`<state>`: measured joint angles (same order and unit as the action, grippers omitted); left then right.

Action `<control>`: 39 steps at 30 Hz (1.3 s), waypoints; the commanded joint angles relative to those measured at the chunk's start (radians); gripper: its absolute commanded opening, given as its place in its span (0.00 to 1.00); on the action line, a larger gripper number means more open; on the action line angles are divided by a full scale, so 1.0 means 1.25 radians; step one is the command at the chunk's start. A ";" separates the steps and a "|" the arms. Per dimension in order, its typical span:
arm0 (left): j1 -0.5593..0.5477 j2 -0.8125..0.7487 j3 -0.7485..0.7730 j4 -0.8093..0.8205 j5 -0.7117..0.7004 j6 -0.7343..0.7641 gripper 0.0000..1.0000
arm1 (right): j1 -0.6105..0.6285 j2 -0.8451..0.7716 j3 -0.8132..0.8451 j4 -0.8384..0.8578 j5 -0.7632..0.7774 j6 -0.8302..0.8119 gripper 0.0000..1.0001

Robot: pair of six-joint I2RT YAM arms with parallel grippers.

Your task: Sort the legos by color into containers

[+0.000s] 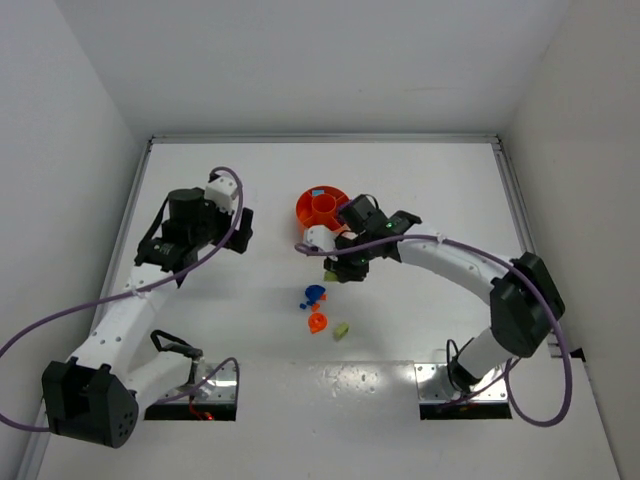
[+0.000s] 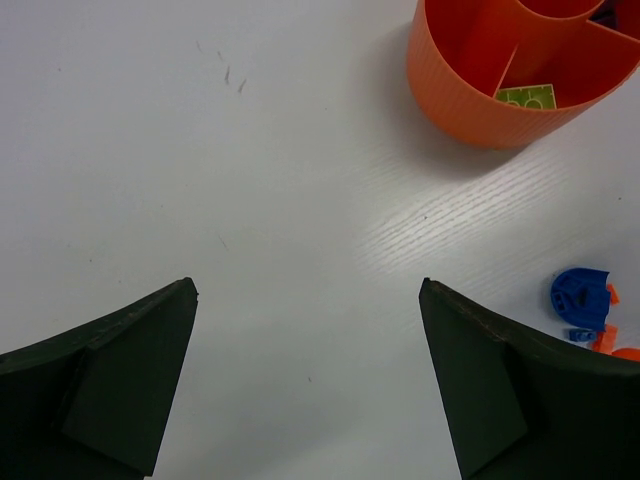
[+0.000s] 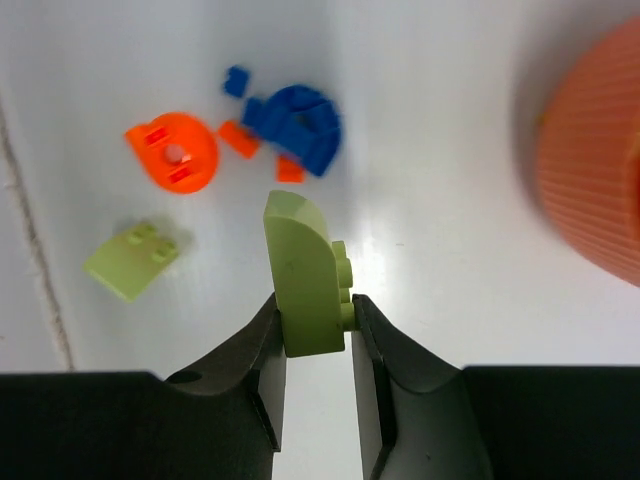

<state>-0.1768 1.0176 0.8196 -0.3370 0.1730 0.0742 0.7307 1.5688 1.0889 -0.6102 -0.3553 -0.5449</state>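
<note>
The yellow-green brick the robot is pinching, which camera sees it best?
The right wrist view: the pale yellow-green rounded plastic brick sits big and sharp in the middle, pinched by the right end effector. In the top view the right arm partly hides it. The left wrist view misses it entirely.

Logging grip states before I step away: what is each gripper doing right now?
Left gripper: open, holding nothing.
Right gripper: closed on a yellow-green lego.
</note>
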 commanded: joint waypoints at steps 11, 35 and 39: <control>0.016 -0.002 -0.006 0.035 0.021 -0.008 1.00 | -0.079 0.224 0.356 -0.010 0.109 0.107 0.13; 0.047 0.016 -0.006 0.035 0.059 -0.008 1.00 | -0.095 0.181 0.365 -0.019 0.100 0.113 0.43; 0.047 0.023 0.001 0.027 0.067 -0.008 1.00 | -0.095 0.086 0.300 -0.124 -0.039 0.021 0.40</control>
<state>-0.1299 1.0443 0.8047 -0.3199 0.2321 0.0734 0.6102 1.7882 1.5002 -0.6750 -0.2501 -0.4309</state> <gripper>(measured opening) 0.995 0.405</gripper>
